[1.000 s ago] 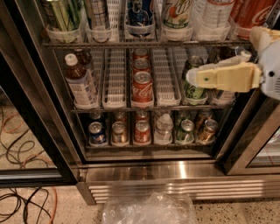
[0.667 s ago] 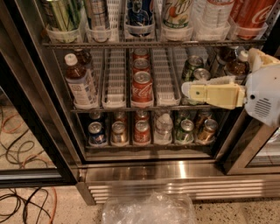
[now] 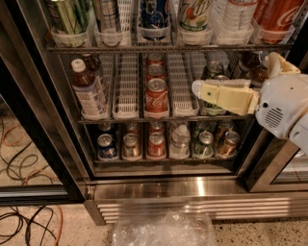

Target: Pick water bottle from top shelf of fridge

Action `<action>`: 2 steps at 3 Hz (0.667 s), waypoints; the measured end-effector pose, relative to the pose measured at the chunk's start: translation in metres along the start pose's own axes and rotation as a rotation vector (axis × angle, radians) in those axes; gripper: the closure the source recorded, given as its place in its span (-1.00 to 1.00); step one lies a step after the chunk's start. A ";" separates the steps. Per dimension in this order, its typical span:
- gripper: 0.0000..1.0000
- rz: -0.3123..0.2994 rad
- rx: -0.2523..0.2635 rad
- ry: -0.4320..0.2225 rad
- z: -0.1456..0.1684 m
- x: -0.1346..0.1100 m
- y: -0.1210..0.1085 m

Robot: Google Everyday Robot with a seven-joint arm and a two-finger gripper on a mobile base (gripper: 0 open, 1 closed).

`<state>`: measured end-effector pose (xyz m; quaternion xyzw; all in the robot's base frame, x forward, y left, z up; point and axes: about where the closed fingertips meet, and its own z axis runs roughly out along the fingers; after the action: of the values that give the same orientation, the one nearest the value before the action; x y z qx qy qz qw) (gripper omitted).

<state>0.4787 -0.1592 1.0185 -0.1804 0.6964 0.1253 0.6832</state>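
The fridge (image 3: 159, 190) stands open in front of me, a steel-based cooler with wire racks. On the highest rack in view (image 3: 168, 48), the water bottle (image 3: 236, 14) is a clear ribbed bottle in a translucent lane front, second from the right; its cap is cut off by the frame's top edge. My gripper (image 3: 199, 90) reaches in from the right at the height of the middle rack, below the water bottle. It points left, in front of green cans, and holds nothing that I can see.
Cans fill the other top lanes, with a red cola can (image 3: 276, 17) right of the water bottle. The middle rack holds a brown tea bottle (image 3: 89, 89) and red cola cans (image 3: 156, 96). The bottom rack has cans and a small clear bottle (image 3: 180, 139). Crumpled plastic (image 3: 163, 230) and cables (image 3: 24, 221) lie on the floor.
My gripper has shifted a little to the left along the middle rack, and the white wrist housing has come lower and further into view. The drinks have not moved.
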 end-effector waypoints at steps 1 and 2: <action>-1.00 -0.001 -0.008 -0.013 0.002 -0.003 0.007; -1.00 0.059 0.052 -0.053 -0.003 0.008 -0.011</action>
<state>0.4805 -0.1714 1.0113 -0.1387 0.6862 0.1316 0.7018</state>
